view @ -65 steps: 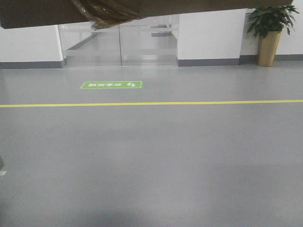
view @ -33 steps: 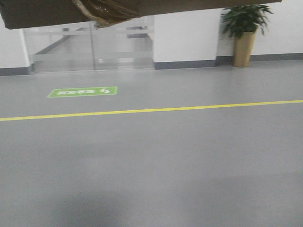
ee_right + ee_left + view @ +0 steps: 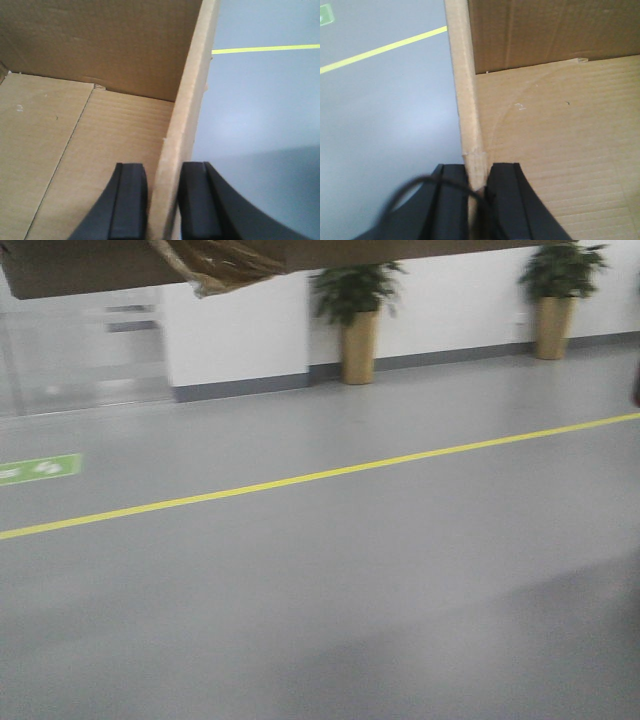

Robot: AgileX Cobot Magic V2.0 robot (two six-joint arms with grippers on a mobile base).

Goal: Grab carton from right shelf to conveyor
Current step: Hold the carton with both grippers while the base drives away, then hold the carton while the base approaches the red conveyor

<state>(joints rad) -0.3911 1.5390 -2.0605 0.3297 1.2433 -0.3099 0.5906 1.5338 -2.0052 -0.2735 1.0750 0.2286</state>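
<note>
The carton (image 3: 560, 140) hangs above the grey floor (image 3: 350, 630), gripped by both arms at its open top. The left claw (image 3: 479, 172) is closed down on the carton's left side wall. Its two black fingers (image 3: 506, 200) sit one outside and one inside the cardboard, pinching the wall's edge between them. The right claw (image 3: 162, 172) grips the carton's right side wall the same way, with the cardboard filling the narrow gap between its fingers. Inside the carton, only bare corrugated flaps show on the bottom.

In the front view the carton's dark underside runs along the top edge, and a crumpled glossy tape scrap (image 3: 222, 262) hangs from it. A yellow line (image 3: 300, 478) crosses the floor below the carton, and a green floor sign (image 3: 40, 468) lies below its left end. Beyond the carton, two potted plants (image 3: 358, 310) stand against a white wall (image 3: 235, 330). A blurred glass door (image 3: 80, 350) shows under the carton's left end.
</note>
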